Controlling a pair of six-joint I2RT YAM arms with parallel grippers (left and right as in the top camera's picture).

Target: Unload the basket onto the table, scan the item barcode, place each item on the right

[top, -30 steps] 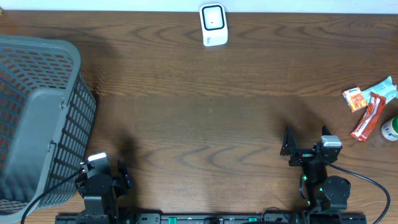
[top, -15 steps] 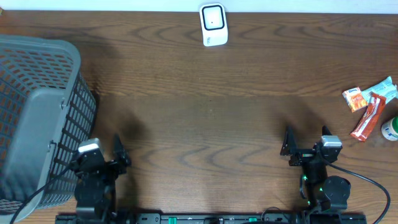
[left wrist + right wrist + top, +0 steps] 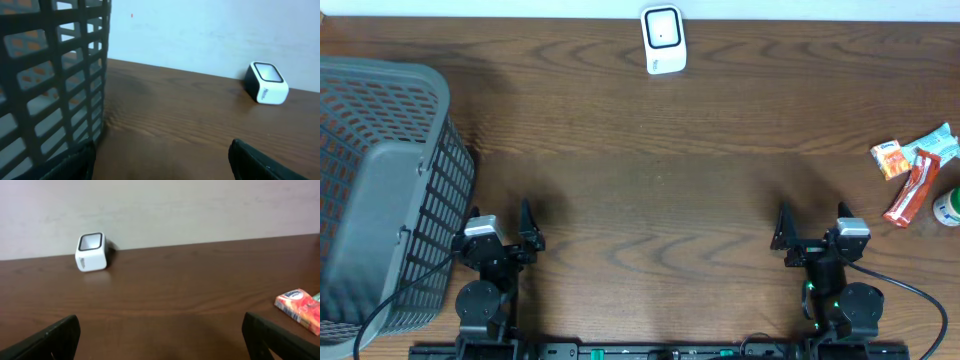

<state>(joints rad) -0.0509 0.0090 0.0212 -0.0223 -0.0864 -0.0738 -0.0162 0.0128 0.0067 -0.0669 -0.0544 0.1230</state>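
Observation:
The white barcode scanner (image 3: 663, 40) stands at the table's far edge, also seen in the left wrist view (image 3: 267, 82) and the right wrist view (image 3: 91, 251). The items lie at the far right: an orange packet (image 3: 890, 158) (image 3: 300, 309), a red bar (image 3: 912, 190) and a teal packet (image 3: 940, 142). My left gripper (image 3: 500, 228) (image 3: 162, 165) hovers open at the near left, beside the basket, holding nothing. My right gripper (image 3: 812, 222) (image 3: 162, 340) is open at the near right, well short of the items, with only bare wood between its fingers.
A large grey mesh basket (image 3: 380, 190) (image 3: 50, 75) fills the left side, its wall close to my left fingers. A white and green bottle (image 3: 948, 207) sits at the right edge. Cables trail from both arm bases at the near edge.
My left gripper has shifted right and forward, away from the basket's corner, still open. The right arm and the items have not moved.

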